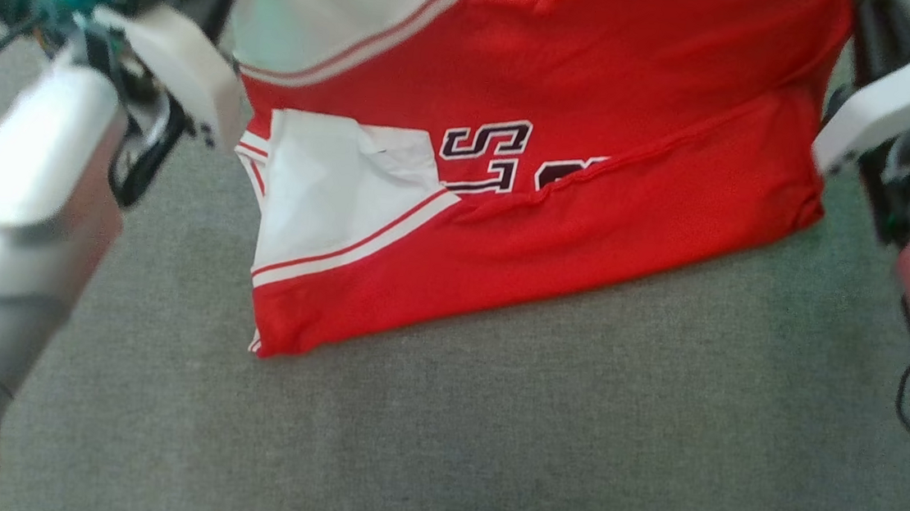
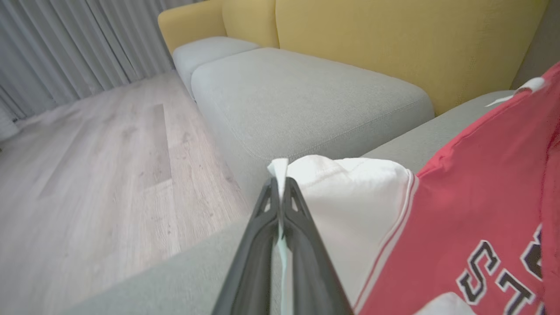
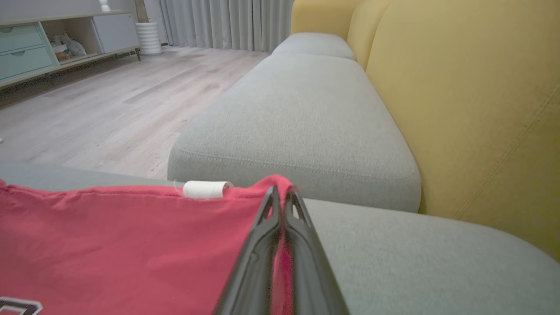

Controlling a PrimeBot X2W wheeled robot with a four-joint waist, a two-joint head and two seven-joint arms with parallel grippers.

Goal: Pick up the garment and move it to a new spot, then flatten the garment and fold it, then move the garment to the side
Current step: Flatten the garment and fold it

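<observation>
Across the grey sofa cushion the red and white garment lies partly folded, its lower part resting on the fabric and its upper edge held up between the two arms. At the white sleeve corner the left gripper is clenched on the cloth, while the right gripper pinches a red corner.
</observation>
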